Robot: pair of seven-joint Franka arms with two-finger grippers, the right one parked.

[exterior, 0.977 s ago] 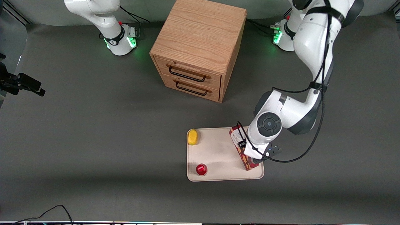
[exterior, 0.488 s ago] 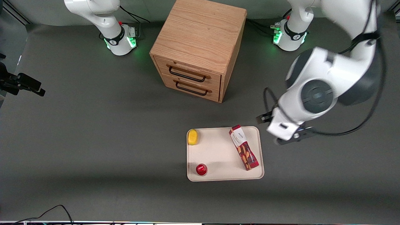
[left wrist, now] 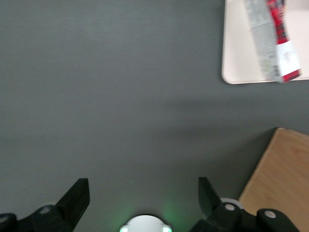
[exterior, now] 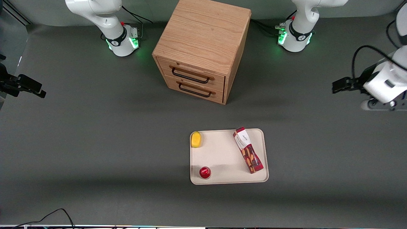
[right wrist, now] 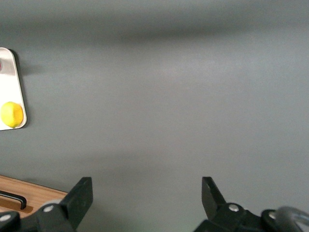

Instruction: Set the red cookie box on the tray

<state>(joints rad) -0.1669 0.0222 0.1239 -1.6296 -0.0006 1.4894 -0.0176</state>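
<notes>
The red cookie box lies flat on the cream-white tray, along the tray's edge toward the working arm's end, white label end farther from the front camera. It also shows in the left wrist view, on the tray. My left gripper hangs above bare table at the working arm's end, well away from the tray and farther from the front camera than it. In the left wrist view the gripper is open and empty, both fingers wide apart.
A wooden drawer cabinet with two closed drawers stands farther from the front camera than the tray. A yellow object and a small round red object sit on the tray's parked-arm side. A cable lies at the table's near edge.
The gripper was down at the box on the tray a second ago. It has let go, risen and swung away to the working arm's end. The box stays put.
</notes>
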